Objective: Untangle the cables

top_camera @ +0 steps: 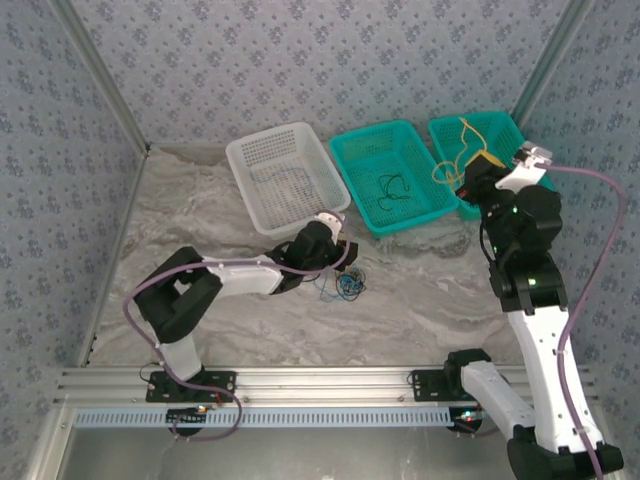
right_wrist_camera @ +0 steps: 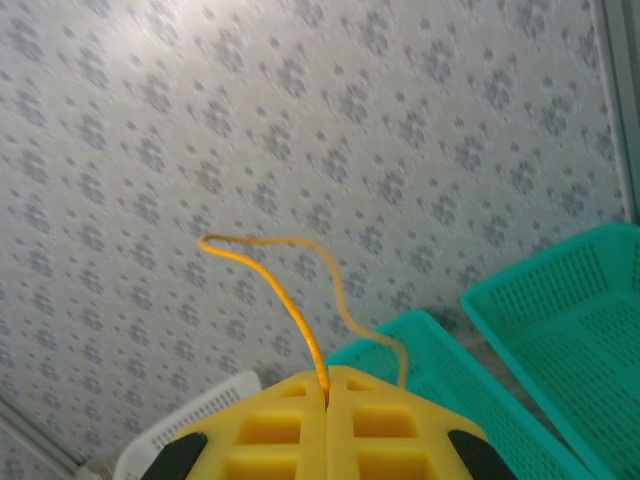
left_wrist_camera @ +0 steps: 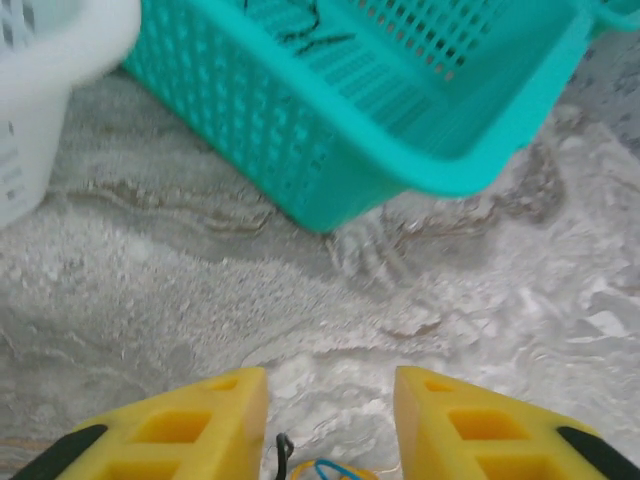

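1. Left gripper (top_camera: 343, 258) hangs low over the table (top_camera: 200, 220) with its jaws spread. In its wrist view the fingers (left_wrist_camera: 200, 425) stand apart, and a bit of black and blue wire shows between them at the bottom edge.
2. The tangle (top_camera: 349, 285) of blue and black cables lies on the table just on the near side of that gripper. It sits in front of the white basket (top_camera: 262, 138) and the middle basket (top_camera: 372, 134).
3. This arm's step looks like picking one strand. It should come down on a loose outer loop, not the knot's centre, and close on one colour alone. A slow lift should let the rest slide off rather than rise with it.
4. The middle basket holds a black cable (top_camera: 393, 190), so a freed black strand probably belongs there.
5. The right gripper (top_camera: 482, 163) is raised above the right basket (top_camera: 500, 118). Its fingers are pressed together, pinching the yellow cable (right_wrist_camera: 285, 290), which loops up from the tips.
6. From above, the cable trails towards the seam between the two teal baskets. The arm should centre over the right basket and drop lower before letting go, or the wire may drape over a rim.
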You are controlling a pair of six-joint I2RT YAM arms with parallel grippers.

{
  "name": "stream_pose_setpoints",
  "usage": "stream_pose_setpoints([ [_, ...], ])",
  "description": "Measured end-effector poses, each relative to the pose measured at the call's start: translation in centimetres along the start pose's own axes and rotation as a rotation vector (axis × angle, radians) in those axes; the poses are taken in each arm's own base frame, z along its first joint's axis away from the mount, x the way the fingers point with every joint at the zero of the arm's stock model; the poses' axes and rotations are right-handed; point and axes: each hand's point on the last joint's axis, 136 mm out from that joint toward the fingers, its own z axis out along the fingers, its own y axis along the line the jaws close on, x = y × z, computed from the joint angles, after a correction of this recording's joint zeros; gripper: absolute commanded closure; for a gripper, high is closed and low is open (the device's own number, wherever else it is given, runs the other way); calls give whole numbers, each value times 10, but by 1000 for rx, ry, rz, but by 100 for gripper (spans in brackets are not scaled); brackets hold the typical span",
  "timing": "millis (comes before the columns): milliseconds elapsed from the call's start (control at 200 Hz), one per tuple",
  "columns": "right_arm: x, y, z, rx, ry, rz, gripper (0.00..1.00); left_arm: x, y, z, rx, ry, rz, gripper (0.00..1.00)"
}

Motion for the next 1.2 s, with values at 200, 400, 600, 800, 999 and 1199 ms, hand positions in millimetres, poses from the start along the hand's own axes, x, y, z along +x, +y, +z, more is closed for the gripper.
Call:
stream_pose_setpoints([
  [200,46,-22,31,80,161,-10,100,-25,-9,-19,11,-57,-20,33],
  [400,75,-41,49,140,272,-7,100,-41,-4,-42,-26,-115,-42,4],
  [600,89,-50,59,156,323,-3,100,-47,13,-66,-116,-163,-52,1],
  [800,99,-71,70,206,347,-26,100,-62,31,-101,-222,-246,-47,1],
  [999,111,-111,87,309,378,-64,100,-80,47,-131,-337,-326,2,1],
  [1199,127,-161,108,443,417,-90,100,-86,65,-148,-455,-366,24,1],
])
